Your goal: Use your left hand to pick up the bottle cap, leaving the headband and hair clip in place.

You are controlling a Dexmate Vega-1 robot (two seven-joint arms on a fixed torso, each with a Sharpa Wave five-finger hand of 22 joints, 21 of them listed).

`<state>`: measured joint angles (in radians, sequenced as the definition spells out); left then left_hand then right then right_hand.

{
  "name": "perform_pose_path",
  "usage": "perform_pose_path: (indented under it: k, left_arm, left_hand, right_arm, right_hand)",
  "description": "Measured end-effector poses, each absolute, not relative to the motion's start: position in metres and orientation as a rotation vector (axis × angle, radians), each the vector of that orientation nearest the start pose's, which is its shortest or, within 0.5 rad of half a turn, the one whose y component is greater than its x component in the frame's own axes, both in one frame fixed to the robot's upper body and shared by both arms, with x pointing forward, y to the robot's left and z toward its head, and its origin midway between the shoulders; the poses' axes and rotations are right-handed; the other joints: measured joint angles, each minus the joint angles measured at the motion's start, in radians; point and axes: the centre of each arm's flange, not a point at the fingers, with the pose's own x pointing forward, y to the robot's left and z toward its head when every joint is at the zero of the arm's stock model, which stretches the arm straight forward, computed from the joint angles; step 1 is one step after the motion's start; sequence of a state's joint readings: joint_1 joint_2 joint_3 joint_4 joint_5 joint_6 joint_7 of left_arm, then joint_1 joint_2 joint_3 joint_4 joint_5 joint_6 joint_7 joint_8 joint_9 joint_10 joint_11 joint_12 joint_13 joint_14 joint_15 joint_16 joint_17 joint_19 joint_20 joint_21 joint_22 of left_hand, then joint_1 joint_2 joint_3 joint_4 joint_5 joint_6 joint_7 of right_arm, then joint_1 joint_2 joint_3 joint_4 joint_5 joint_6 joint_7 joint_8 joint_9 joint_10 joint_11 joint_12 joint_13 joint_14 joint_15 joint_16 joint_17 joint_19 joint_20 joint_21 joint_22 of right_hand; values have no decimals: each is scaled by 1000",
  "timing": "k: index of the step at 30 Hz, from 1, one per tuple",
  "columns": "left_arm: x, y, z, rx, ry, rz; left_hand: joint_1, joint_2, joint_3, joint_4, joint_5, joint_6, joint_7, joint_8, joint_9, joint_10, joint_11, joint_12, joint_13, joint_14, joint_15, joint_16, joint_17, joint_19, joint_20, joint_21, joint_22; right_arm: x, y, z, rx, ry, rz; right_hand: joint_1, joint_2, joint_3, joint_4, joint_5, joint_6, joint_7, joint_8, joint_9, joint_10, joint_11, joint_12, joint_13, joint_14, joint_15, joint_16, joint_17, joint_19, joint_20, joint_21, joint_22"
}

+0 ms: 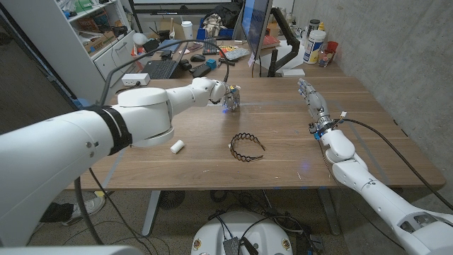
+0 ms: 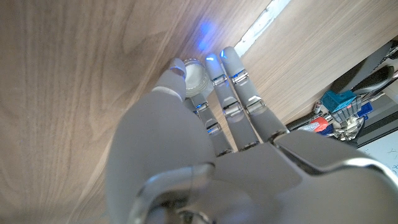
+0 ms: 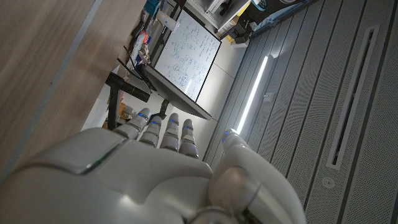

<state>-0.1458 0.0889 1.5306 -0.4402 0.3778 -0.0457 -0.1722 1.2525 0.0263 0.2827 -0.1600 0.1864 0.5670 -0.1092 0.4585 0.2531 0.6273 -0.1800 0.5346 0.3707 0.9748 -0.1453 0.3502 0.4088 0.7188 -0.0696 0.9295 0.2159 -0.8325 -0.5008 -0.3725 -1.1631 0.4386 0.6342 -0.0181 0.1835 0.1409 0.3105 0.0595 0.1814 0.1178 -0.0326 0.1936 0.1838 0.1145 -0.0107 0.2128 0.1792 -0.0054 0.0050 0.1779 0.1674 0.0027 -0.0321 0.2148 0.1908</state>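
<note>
The bottle cap (image 2: 195, 79) sits right at the tips of the left hand (image 1: 231, 97), out toward the far middle of the wooden table (image 1: 283, 152). From the left wrist view it is a pale, translucent round thing lying on the wood, with the thumb's tip against one side of it and the other fingers (image 2: 231, 74) stretched close together along the other side, so it is bracketed between them (whether it is truly gripped or just touched, I cannot tell; it looks to be resting on the wood). A blue glow lies on the wood just past the fingertips.

Nearer the robot, the black scalloped headband (image 1: 246, 146) lies flat on the table, well apart from the hand. A small white cylinder (image 1: 177, 147) lies to its left, close under the left forearm.

The table is dark walnut-toned with a pale tape line across it. Behind it runs a cluttered desk with a keyboard (image 1: 161, 69), a monitor (image 1: 255, 25) and bottles, white shelves on the left and a grey concrete wall on the right.

The left arm reaches across from the near left, its hand tipped downward onto the wood. The right hand (image 1: 311, 98) is held stretched out in the air well above the table's right side, fingers straight, side by side, holding nothing.
</note>
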Motion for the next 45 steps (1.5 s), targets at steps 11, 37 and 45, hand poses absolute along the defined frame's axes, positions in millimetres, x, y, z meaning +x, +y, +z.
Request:
perform_pose_path:
  k: [11, 37, 45]
  left_arm:
    - [750, 81, 96, 1953, -325, -272]
    - [739, 83, 118, 1951, -412, -383]
    - [736, 86, 131, 1949, -441, -378]
  left_hand:
    - [55, 17, -10, 7, -7, 27, -5, 36, 27, 13, 8, 44, 0, 32, -10, 20, 62, 5, -2, 71, 14]
    - [71, 9, -21, 15, -11, 101, 34, 44, 37, 18, 13, 62, 0, 37, -15, 20, 90, -3, -3, 106, 14]
    - [71, 9, -22, 15, -11, 101, 34, 44, 40, 17, 13, 62, 0, 37, -15, 20, 95, -3, -2, 114, 14]
  right_arm:
    - [631, -309, -26, -137, -849, 105]
    - [621, -307, -24, -155, -870, 96]
    - [619, -306, -24, -157, -872, 94]
  right_hand:
    - [-4, -4, -6, 0, 0, 0, -11, 0, 0, 2, -2, 0, 0, 0, 0, 0, 0, 0, 0, 0, 0]
    - [-13, -13, -12, 1, 7, -2, -27, 0, 0, 3, -22, 0, 0, 4, -4, 0, 0, 0, 0, 0, 0]
    - [-13, -13, -17, 6, 7, 0, -36, 0, 0, -2, -27, 0, 0, 4, -4, 0, 0, 0, 0, 0, 0]
